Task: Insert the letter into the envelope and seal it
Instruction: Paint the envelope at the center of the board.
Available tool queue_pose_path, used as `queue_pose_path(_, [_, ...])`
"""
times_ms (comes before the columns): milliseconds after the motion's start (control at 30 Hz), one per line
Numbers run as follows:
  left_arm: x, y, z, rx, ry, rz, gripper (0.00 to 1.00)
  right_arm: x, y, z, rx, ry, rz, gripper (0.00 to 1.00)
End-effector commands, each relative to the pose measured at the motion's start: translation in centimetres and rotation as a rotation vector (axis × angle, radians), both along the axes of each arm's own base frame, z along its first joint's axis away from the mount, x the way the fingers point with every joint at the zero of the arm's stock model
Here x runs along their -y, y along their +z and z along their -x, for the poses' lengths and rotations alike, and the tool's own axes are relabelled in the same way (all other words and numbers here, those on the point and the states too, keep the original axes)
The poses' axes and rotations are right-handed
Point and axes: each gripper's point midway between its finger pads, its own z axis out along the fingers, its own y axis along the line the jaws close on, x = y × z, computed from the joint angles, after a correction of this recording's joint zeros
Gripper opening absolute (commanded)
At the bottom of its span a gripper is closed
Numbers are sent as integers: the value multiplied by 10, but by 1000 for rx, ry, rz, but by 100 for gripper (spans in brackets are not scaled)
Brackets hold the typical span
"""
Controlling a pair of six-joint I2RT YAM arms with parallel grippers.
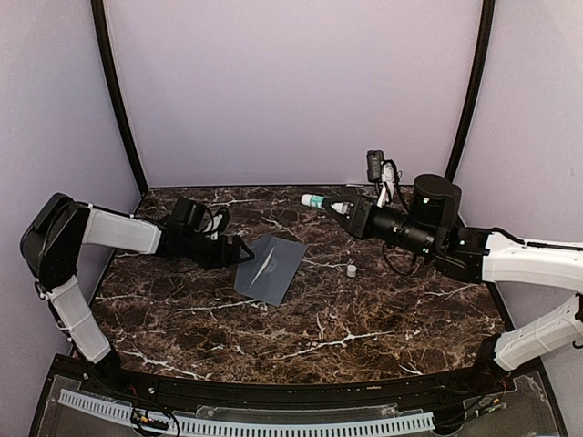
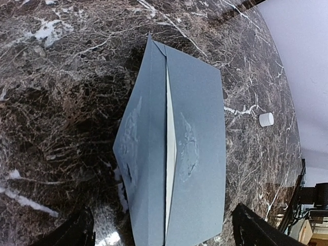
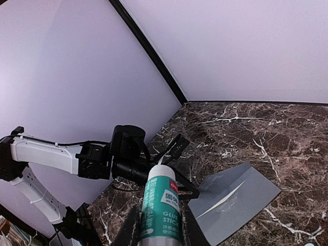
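A dark brown marble-patterned table [image 1: 364, 319] stands enclosed by plain pale lavender walls [image 1: 291, 82] with black corner posts [image 1: 117, 96].

1. Soft, even light falls from above, and the walls look flat.
2. In the left wrist view a dark shadow pools on the counter [image 2: 66, 128] beside the envelope [image 2: 195, 133].
3. That view bows the counter's edge. The glue stick [image 3: 161, 205] reads sharp.

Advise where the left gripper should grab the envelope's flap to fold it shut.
Grip the envelope flap's pointed tip, at the far end from the left gripper: the tip looks slightly lifted, so a finger could probably slide under.
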Motion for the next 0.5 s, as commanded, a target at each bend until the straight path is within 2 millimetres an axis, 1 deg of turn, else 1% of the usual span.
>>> queue_pose_path(0, [7, -4, -2, -31, -60, -14, 91, 4, 10, 6, 32, 19, -32, 1])
queue_pose_path(133, [10, -9, -5, -39, -76, -20, 90, 0, 2, 5, 10, 30, -8, 1])
queue_pose_path(167, [9, -10, -7, -33, -73, -29, 89, -1, 3, 6, 11, 32, -10, 1])
queue_pose_path(200, [10, -10, -9, -31, -73, -32, 87, -1, 2, 6, 9, 32, -8, 1])
queue_pose_path(267, [10, -11, -11, -26, -72, -37, 80, -1, 0, 5, 8, 29, -11, 1])
queue_pose_path(300, [10, -11, -12, -24, -71, -38, 73, -1, 0, 5, 7, 28, -13, 1])
queue_pose_path(333, [10, -11, -12, -27, -70, -38, 69, -1, -1, 4, 6, 27, -14, 1])
queue_pose_path(367, [10, -12, -12, -28, -71, -39, 62, -2, -2, 4, 7, 27, -13, 1])
queue_pose_path(433, [10, -13, -12, -29, -73, -41, 55, -5, -3, 3, 4, 33, -6, 1])
queue_pose_path(467, [9, -14, -12, -28, -71, -45, 53, -6, -5, 2, 2, 35, 0, 1])
